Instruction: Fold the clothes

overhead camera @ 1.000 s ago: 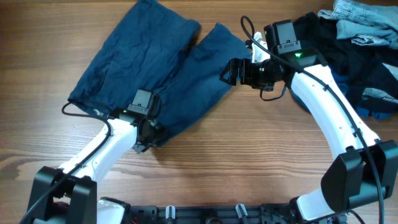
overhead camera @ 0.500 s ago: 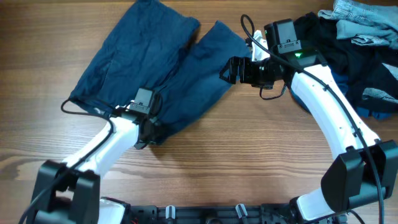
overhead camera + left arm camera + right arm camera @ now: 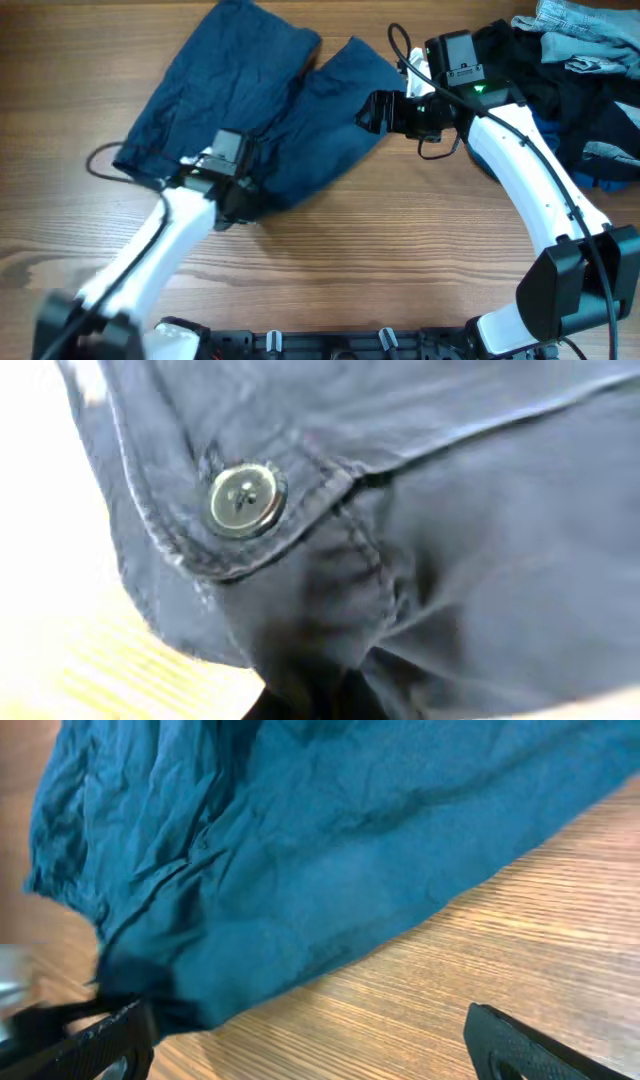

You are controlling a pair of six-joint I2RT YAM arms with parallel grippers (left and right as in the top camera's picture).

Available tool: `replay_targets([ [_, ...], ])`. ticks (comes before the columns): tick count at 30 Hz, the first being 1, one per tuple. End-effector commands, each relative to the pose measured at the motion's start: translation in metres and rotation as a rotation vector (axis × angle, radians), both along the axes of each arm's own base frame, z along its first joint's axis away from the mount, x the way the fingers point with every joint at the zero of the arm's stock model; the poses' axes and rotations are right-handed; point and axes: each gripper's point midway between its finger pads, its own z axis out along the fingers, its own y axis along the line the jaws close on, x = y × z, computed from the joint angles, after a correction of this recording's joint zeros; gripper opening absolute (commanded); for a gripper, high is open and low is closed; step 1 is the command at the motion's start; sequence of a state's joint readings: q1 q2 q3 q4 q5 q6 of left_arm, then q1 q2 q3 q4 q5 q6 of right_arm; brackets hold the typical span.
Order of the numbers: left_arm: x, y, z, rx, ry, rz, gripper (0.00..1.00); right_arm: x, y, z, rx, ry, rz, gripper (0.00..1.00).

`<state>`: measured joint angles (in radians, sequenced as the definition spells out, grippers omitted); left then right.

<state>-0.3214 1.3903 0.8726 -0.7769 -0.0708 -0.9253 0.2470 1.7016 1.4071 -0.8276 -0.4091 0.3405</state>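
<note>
From overhead, the dark navy shorts (image 3: pixel 265 110) lie spread flat on the table (image 3: pixel 400 260), left of its middle, with the two wide legs reaching toward the far edge and the waistband end toward the near edge. The left claw (image 3: pixel 235 197) sits on the waistband end, its fingers hidden there by the arm and cloth. The right claw (image 3: pixel 372 112) hangs just beside the hem of the right-hand leg. A heap of other clothes (image 3: pixel 585 70), black, bright blue and pale denim, is piled in the far right corner. The left wrist view is filled with navy cloth seen very close: a waistband tab with a round button (image 3: pixel 243 498), stitched seams, and folds gathering toward the bottom of the picture, with a strip of table at lower left. This claw has hold of the cloth. In the right wrist view the right claw (image 3: pixel 310 1045) is spread wide with bare table and part of the shorts between its fingertips (image 3: pixel 520 1045); the shorts (image 3: pixel 300 840) lie beyond them, creased.
</note>
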Motion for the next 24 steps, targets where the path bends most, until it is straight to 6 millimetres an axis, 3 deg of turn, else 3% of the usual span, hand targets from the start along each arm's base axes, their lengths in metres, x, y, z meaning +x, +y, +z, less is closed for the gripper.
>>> replay_targets([
  [1,0.015,0.001,0.079,-0.037,-0.260,-0.035,0.04,0.002,-0.007,-0.020,-0.019,0.074,-0.089,0.98],
  [5,0.013,0.017,0.107,-0.021,-0.365,0.008,0.04,-0.003,-0.008,-0.042,-0.017,0.174,-0.161,0.95],
  [10,0.017,0.025,0.099,-0.005,-0.339,0.035,0.04,-0.011,-0.006,-0.077,0.022,0.238,-0.276,0.94],
  [17,0.019,0.020,0.093,-0.022,-0.319,0.025,0.04,0.004,-0.001,-0.112,0.110,0.127,-0.338,0.71],
  [20,0.019,0.018,0.094,-0.032,-0.320,0.021,0.04,0.002,-0.010,-0.125,0.061,0.120,-0.354,0.72],
  [24,0.019,0.018,0.094,-0.032,-0.320,0.021,0.04,0.005,-0.029,-0.146,-0.065,0.091,-0.370,0.87],
])
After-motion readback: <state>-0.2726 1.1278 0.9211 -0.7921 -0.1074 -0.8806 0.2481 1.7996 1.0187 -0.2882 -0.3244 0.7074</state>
